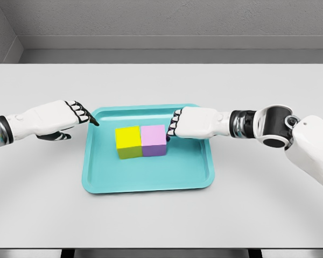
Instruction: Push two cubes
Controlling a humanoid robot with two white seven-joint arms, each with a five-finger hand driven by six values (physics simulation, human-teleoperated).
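Note:
A yellow cube (128,141) and a pink-purple cube (154,140) stand side by side, touching, in the middle of a teal tray (151,180). My right hand (175,124) reaches over the tray's right part with its fingers curled down, and its fingertips (170,132) rest at the purple cube's right face. My left hand (82,114) hovers at the tray's left rim, fingers bent with the tips pointing toward the yellow cube, a short gap away from it. Neither hand holds anything.
The tray lies on a white table (269,209) with grey walls behind. Bare table surface stretches to both sides and in front of the tray.

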